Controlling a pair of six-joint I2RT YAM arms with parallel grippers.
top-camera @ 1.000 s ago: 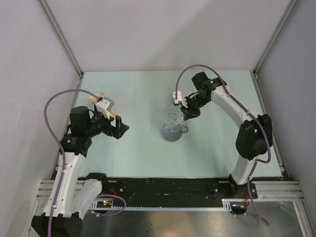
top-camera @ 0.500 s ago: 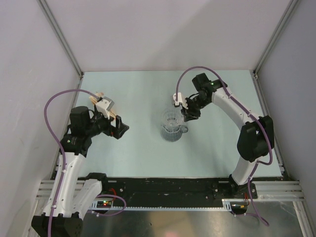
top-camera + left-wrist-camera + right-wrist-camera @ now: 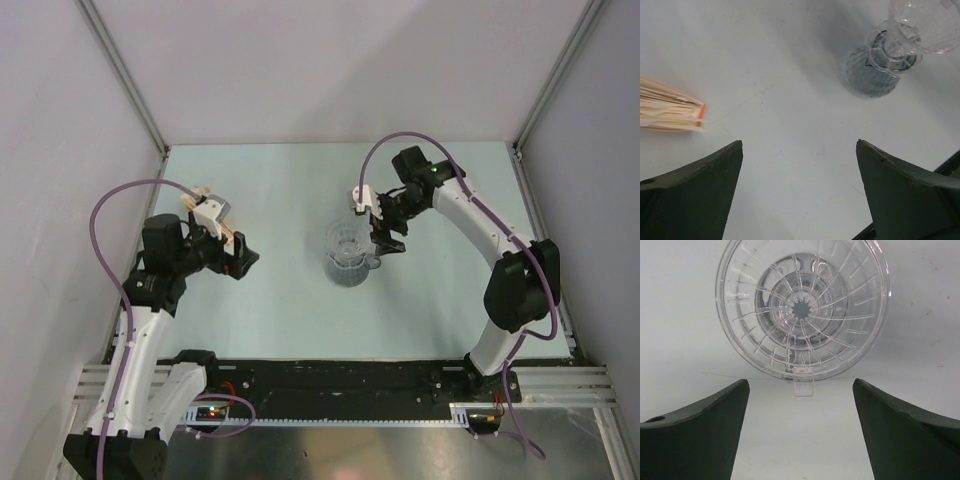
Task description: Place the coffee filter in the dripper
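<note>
**Ribbed dripper stood bare-walled between open right fingers**

The dripper (image 3: pixel 802 307) stood upright on a glass jug on the pale, matte table (image 3: pixel 280 180), about midway between the two arms and just beside the right gripper (image 3: pixel 800 385). From the right wrist it showed as a round cup of clear, glossy plastic. Thin raised ribs ran like spokes from a flared rim down to a small grey hole at the centre. The ribs and inner rings showed plainly through the walls. A small clear handle (image 3: pixel 804 389) stuck out from the rim toward the camera. From the left wrist the same cup rose as a cone over a ringed collar, with the jug's darker grey, grid-patterned round base (image 3: pixel 872 77) beneath.

The right gripper's dark, smooth, wedge-shaped fingers stood wide apart on either side of the handle, clamped on nothing and apart from the cup.

The coffee filter could not be made out with certainty. Below the rim lay a brighter white patch (image 3: pixel 800 440) with a faint straight upper edge. Whether that was paper or only lighter table could not be told.

The left gripper (image 3: pixel 799 145) hung over bare table well left of the dripper. Its matching dark fingers were spread fully and held nothing. Just beyond its left finger lay a flat stack of tan paper (image 3: pixel 670 107). The stack's thin, slightly fanned layers were visible edge-on, and it bore a small orange mark (image 3: pixel 701 114) at the near end.
</note>
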